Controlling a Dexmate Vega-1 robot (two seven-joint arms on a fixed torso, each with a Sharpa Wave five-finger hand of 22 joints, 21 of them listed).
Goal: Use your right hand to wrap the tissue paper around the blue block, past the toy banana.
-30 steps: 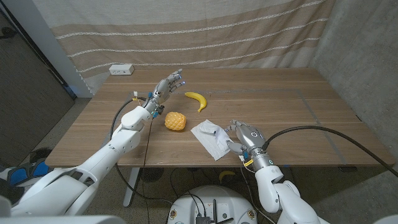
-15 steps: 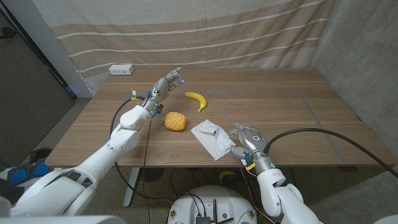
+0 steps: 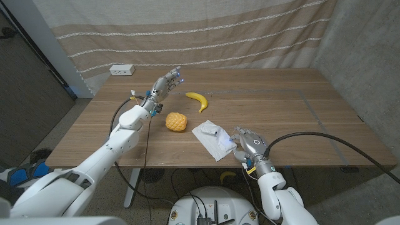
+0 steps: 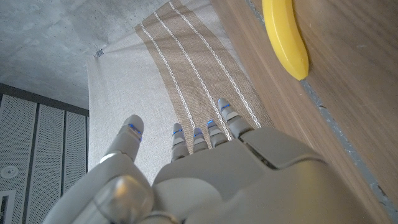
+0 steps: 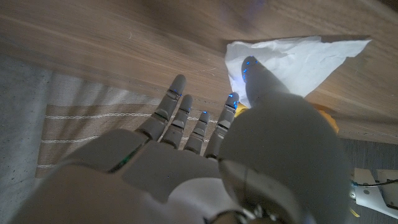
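Observation:
A crumpled white tissue paper [image 3: 212, 139] lies near the table's front edge, bulging slightly, with a small dark mark on top. No blue block can be made out. My right hand [image 3: 247, 143] sits at the tissue's right edge, fingers apart and holding nothing. In the right wrist view my right hand [image 5: 249, 162] reaches its thumb [image 5: 261, 81] toward the tissue [image 5: 305, 53]; contact cannot be told. The yellow toy banana [image 3: 198, 99] lies beyond the tissue. My left hand [image 3: 167, 83] hovers raised, left of the banana [image 4: 286, 34], with its fingers [image 4: 217, 127] spread.
A round orange-yellow toy [image 3: 176, 122] sits left of the tissue. A white power strip [image 3: 122, 69] lies at the table's back left. A striped curtain [image 3: 187, 31] hangs behind the table [image 3: 300, 106]. Bare wood stretches to the right.
My right hand has drawn slightly back toward the front edge and turned at the tissue's right side. My left hand has shifted slightly up and left.

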